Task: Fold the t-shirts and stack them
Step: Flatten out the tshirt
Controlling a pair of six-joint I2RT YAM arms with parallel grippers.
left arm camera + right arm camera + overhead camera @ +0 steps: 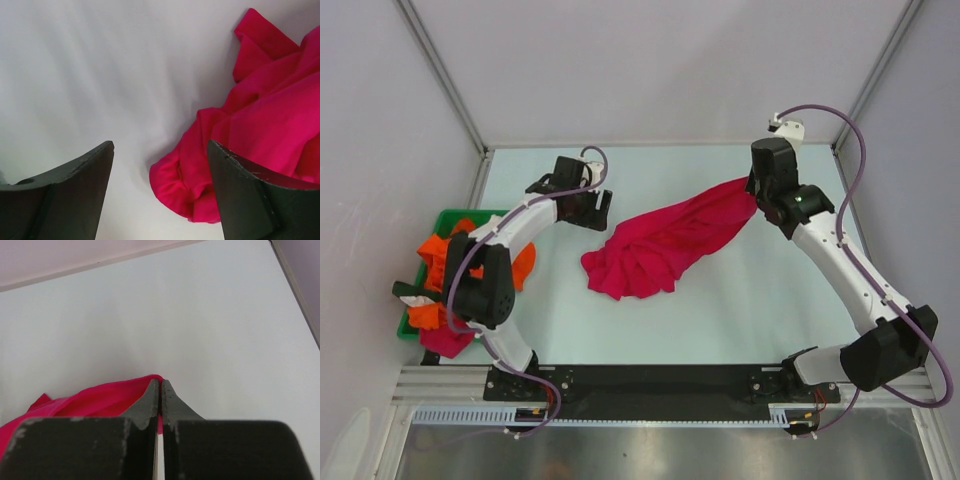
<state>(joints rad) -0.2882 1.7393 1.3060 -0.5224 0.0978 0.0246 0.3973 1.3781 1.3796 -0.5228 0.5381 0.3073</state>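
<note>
A crumpled crimson-pink t-shirt (660,245) stretches across the middle of the table. My right gripper (754,195) is shut on its far right corner, the cloth (105,397) pinched between the closed fingers (150,400). At the shirt's left end my left gripper (601,212) stands open above the table, the cloth's rounded edge (200,185) lying between its fingers and nearer the right one, untouched. More t-shirts, orange (440,255) and one crimson-pink (445,342), are heaped in the tray at the left.
A green plastic tray (450,216) sits at the table's left edge, partly under my left arm. Frame posts (440,75) rise at the back corners. A black rail (650,378) runs along the near edge.
</note>
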